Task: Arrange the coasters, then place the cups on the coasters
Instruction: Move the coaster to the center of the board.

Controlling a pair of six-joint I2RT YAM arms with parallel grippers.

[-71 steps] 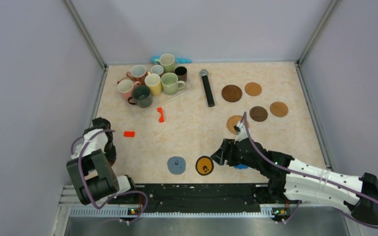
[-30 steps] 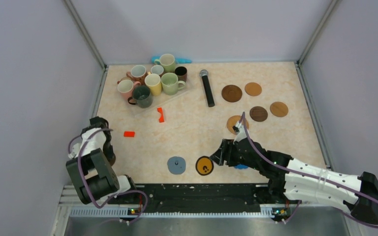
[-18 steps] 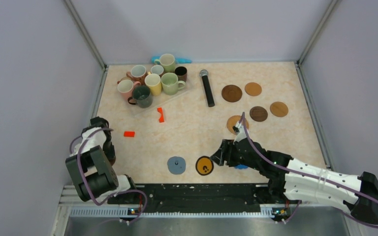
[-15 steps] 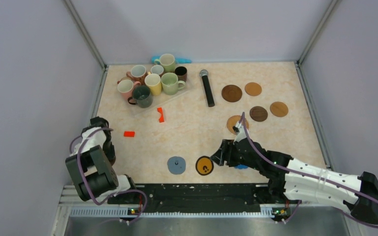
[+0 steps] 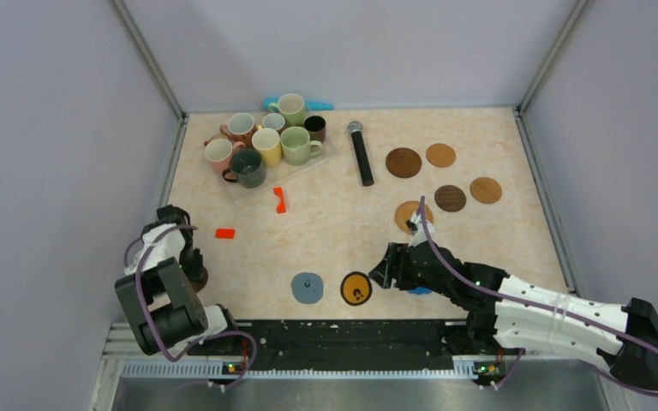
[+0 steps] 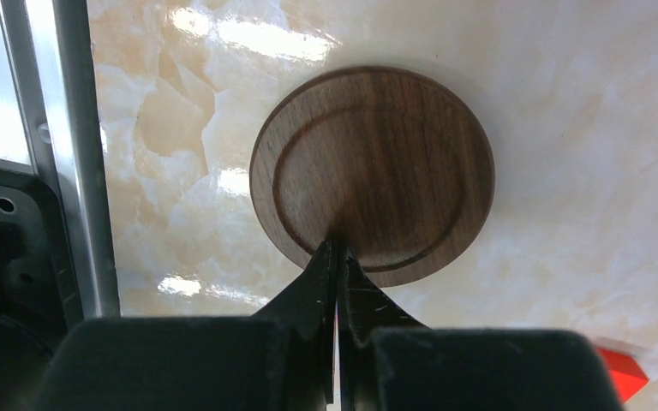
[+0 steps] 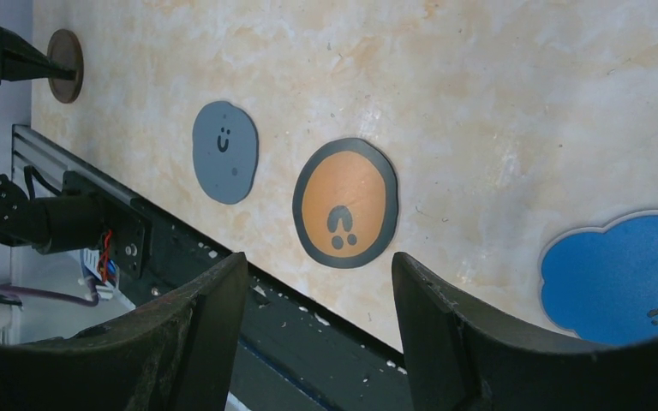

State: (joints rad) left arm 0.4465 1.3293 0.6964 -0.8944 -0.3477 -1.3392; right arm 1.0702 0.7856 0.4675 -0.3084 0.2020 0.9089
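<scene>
Leftward, the folded left arm has shifted slightly, baring an edge of a round, grooved dark-wood coaster on the glossy marbled tabletop. The left tool is pinched closed, its tips on that disc's near rim. The right tool, stretched low, hangs spread wide and empty over a black-rimmed orange coaster, between a grey-blue smiley coaster and a blue cloud-shaped coaster. Glazed cups cluster at the far left.

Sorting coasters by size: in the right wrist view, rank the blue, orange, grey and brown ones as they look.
blue coaster, partly cropped
orange coaster
grey coaster
brown coaster, farthest away, so unsure
</scene>
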